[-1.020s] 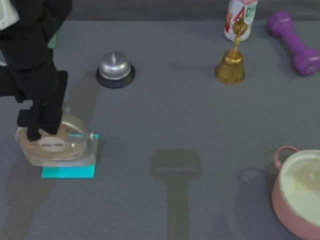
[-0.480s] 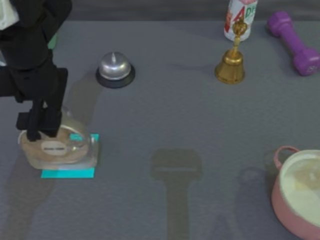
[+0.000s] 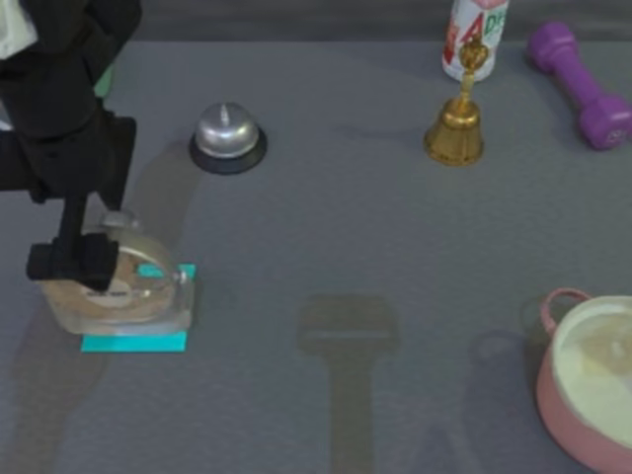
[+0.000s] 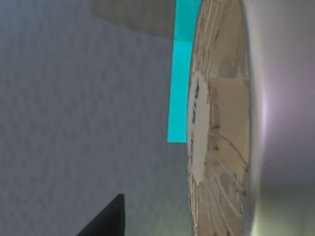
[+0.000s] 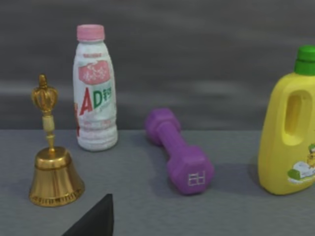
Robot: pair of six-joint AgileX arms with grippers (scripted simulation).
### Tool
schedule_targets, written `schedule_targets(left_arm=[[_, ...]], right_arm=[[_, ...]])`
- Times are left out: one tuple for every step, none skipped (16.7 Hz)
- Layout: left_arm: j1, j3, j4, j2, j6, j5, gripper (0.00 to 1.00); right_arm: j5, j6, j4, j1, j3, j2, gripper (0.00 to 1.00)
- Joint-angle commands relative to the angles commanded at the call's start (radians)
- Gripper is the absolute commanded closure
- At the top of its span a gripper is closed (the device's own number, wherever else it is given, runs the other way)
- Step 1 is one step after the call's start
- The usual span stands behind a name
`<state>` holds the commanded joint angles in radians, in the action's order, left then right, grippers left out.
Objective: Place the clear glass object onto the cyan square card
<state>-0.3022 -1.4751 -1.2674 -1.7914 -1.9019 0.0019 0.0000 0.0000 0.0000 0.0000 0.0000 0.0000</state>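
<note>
Now the glass jar (image 3: 123, 291) sits over the cyan card (image 3: 133, 341) at near left; left gripper (image 3: 74, 265) hovers above it, grip unclear. Only withdrawing remains, I'd judge.

Grey matte table (image 3: 355, 227) (softly shadowed), with a dark grey backdrop (image 5: 197, 44) behind.

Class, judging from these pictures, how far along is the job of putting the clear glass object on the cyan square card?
Done: the clear glass object sits on the cyan square card, overhanging it toward the table's left, so only the card's near strip and a corner show. In hand: the left gripper hovers above the glass; whether it grips is unclear. Left: confirm release and withdraw. The right arm is out of the top view.
</note>
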Motion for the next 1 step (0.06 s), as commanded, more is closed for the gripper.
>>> schedule_targets(left_arm=[[0.0, 0.0, 0.0, 0.0, 0.0, 0.0, 0.0]], right_arm=[[0.0, 0.0, 0.0, 0.0, 0.0, 0.0, 0.0]])
